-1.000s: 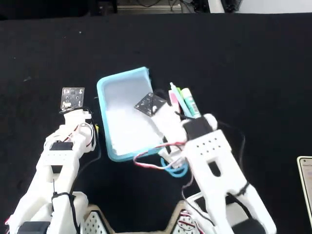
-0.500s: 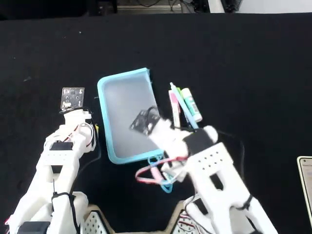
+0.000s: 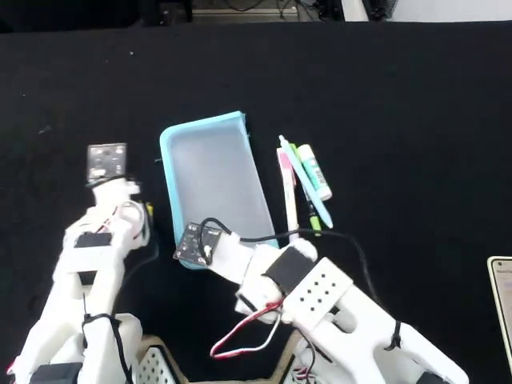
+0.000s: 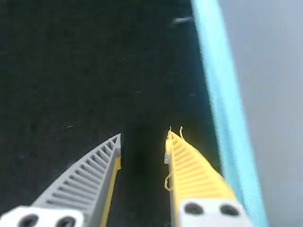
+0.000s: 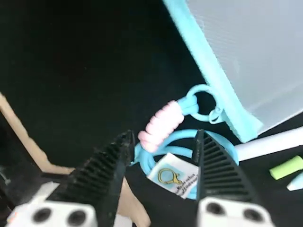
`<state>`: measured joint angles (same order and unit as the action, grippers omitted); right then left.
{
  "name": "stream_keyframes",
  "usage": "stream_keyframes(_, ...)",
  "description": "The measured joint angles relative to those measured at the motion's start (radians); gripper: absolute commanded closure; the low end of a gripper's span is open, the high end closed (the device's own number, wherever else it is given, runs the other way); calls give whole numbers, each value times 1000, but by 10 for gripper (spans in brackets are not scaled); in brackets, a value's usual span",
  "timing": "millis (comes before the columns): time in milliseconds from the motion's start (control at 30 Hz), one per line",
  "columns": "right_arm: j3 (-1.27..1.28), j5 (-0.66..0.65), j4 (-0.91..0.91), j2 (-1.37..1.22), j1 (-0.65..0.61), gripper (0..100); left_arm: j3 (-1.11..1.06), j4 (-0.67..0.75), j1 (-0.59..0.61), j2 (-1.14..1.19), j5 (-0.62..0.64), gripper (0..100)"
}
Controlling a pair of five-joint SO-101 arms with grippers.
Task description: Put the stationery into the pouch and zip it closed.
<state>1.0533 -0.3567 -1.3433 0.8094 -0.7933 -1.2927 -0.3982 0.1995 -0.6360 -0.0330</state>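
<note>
Blue trim is seen all round the pouch (image 3: 216,172), and its flat face is pale grey and a bit see-through. It is laid flat on the black tabletop (image 3: 400,96), in front of the two arms. The stationery (image 3: 304,180) is laid in a little bunch on the tabletop just beside the pouch, on the long side away from the left arm (image 3: 92,256). White, pink, green and blue pens can be made out.

From above, the near corner of the pouch is covered by the right arm (image 3: 320,296). In the right wrist view that corner is shown close up. A blue strap (image 5: 188,103) is hooked to it, a pink cord (image 5: 161,125) is wound on the strap, and a small paper tag (image 5: 173,179) is lying by it. The right gripper (image 5: 163,137) is open, with cord and strap between its two black fingers.

In the left wrist view the left gripper (image 4: 143,139) is open over bare tabletop, just beside the pouch's blue edge. Nothing is held between its grey finger and its yellow finger.

Black cloth is spread over the tabletop. Dark things and cables are seen behind its far edge, and a pale flat thing (image 3: 502,288) is seen at its side edge.
</note>
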Motion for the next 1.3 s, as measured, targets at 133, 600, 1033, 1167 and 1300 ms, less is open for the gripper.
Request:
stream_keyframes(133, 6, 52, 14, 0, -9, 790, 0, 0, 69, 0, 75, 847)
stream_keyframes(600, 98, 77, 94, 0, 37, 793, 0, 0, 92, 0, 91, 848)
stream_keyframes(1033, 167, -54, 166, 0, 175, 794, 0, 0, 92, 0, 91, 848)
stream_keyframes(1167, 167, -57, 226, 0, 269, 794, 0, 0, 92, 0, 91, 848)
stream_keyframes(1300, 166, -54, 249, 0, 390, 794, 0, 0, 92, 0, 91, 848)
